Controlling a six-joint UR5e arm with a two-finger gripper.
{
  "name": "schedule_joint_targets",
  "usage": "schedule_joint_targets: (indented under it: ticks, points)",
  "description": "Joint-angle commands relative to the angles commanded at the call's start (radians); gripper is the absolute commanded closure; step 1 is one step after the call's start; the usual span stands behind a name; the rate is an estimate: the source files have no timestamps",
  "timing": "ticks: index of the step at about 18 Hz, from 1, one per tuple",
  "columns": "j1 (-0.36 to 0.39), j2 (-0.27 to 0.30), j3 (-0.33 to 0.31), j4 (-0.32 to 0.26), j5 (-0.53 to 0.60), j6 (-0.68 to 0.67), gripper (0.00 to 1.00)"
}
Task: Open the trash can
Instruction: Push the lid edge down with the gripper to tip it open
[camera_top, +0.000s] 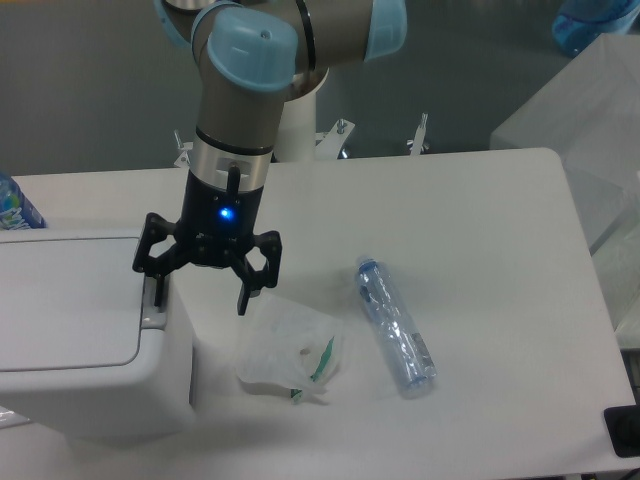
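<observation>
- The trash can (75, 340) fills the lower left of the frame with its flat lid down, so the opening is not yet done.
- Your gripper (198, 292) hangs at centre left with its fingers spread wide and nothing between them; one finger (153, 283) sits right at the can's right edge, beside the grey push tab (151, 308).
- Whether that finger touches the tab you cannot tell from this angle.
- Press straight down on the tab with that finger alone, and ease in so the can does not skid.
- Keep the other finger (243, 297) above the plastic bag (290, 350), which lies just right of the can, with the bottle (396, 338) farther right.
</observation>
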Motion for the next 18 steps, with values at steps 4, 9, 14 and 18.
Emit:
schedule_joint_targets:
  ticks: [4,9,14,18]
  points:
    - [0.0,-0.002,-0.003,0.0,0.0,0.0,0.0]
    - [0.0,0.002,0.02,0.0,0.0,0.002,0.0]
    - [0.014,0.0,0.138,-0.002,0.026,0.064,0.0]
    - [0.038,0.003,0.15,-0.014,0.263,0.176,0.0]
